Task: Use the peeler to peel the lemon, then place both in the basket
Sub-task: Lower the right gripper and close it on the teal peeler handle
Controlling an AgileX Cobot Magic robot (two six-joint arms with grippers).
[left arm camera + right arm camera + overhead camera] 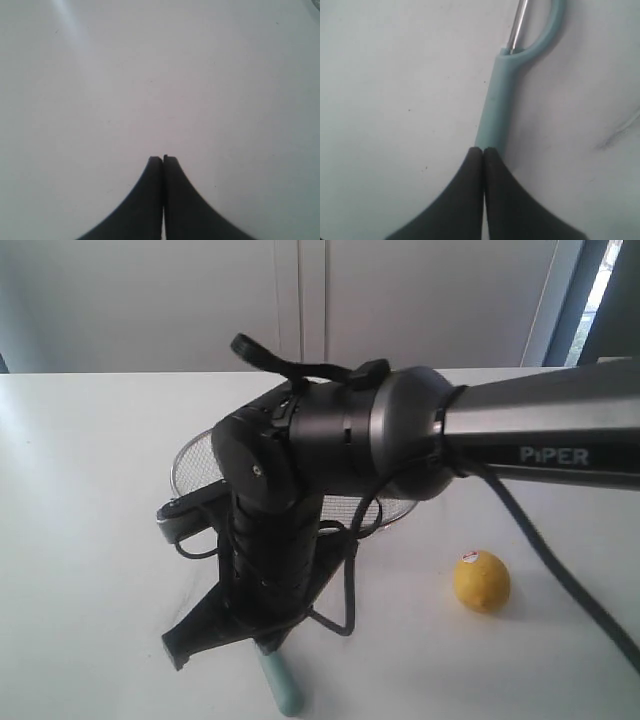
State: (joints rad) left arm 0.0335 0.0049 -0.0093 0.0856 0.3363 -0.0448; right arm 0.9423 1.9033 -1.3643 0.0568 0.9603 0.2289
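The lemon (482,581), yellow with a small red-and-white sticker, sits on the white table at the right. The peeler (497,107) lies flat on the table; its pale teal handle end (282,687) pokes out below the right arm's wrist. My right gripper (483,149) is shut, fingertips together just above the near end of the handle, with nothing between them. Over bare white table, my left gripper (162,158) is shut and empty. The wire-mesh basket (196,458) stands behind the right arm, mostly hidden by it.
The right arm (540,435) reaches in from the right across the middle of the exterior view, and its black cable (560,570) hangs down past the lemon. A white wall stands behind the table.
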